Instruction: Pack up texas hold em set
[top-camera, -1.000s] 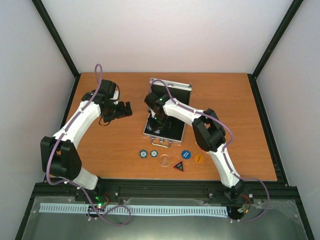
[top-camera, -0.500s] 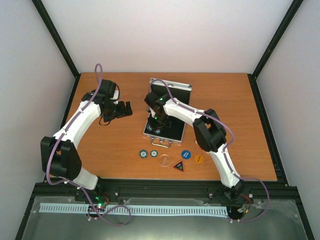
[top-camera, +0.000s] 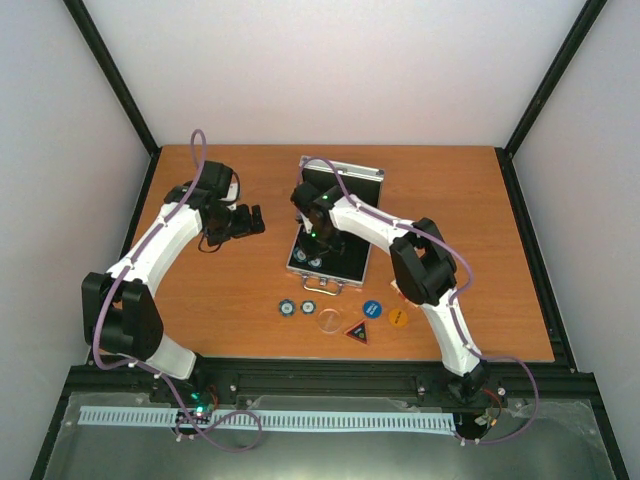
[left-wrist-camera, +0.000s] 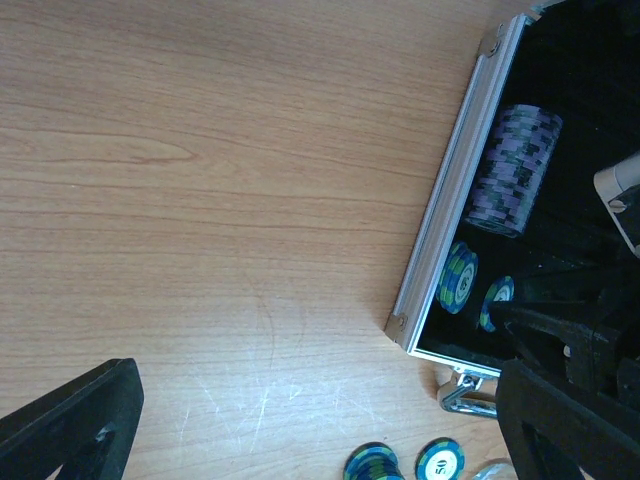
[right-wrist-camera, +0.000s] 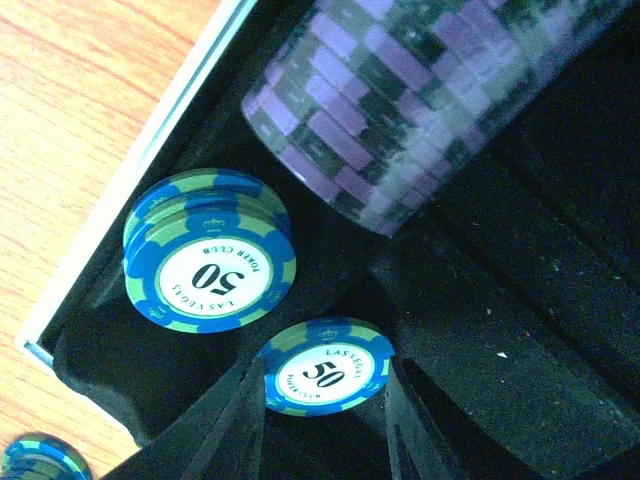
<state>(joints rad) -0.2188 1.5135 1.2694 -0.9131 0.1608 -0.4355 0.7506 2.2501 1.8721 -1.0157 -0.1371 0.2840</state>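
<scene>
A small silver aluminium case (top-camera: 325, 279) with black lining is seen open on the wooden counter (top-camera: 480, 250). Its lid is raised at the far side and its metal handle (left-wrist-camera: 465, 395) juts from the near rim.

Inside the case, along its left rim, a long purple-and-grey chip stack (right-wrist-camera: 420, 110) is laid on its side. A short blue-and-green chip stack (right-wrist-camera: 210, 265) marked 50 is set nearer the near-left corner.

The right gripper (right-wrist-camera: 320, 400) is lowered into that corner, partly closed. A single blue-and-green 50 chip (right-wrist-camera: 325, 372) is framed between its fingers, close to its edge on both sides. Whether the chip is actually pinched cannot be told. Little room is left there, with the short stack just beside the chip and the case wall close by.

The left gripper (left-wrist-camera: 320, 440) is held wide open and empty over bare wood, to the left of the case and well apart from its left rim.

In front of the case's near rim, a short blue-and-green chip stack and a loose blue-and-green chip (top-camera: 297, 308) are laid side by side. Beside them are a clear round disc (top-camera: 329, 321), a red-and-black triangular button (top-camera: 358, 331), a blue round button (top-camera: 372, 309) and an orange round button (top-camera: 398, 317). Together they form a loose row between the case and the counter's near edge.

To the right of the case, a broad stretch of wood runs to the black frame rail (top-camera: 525, 240).
</scene>
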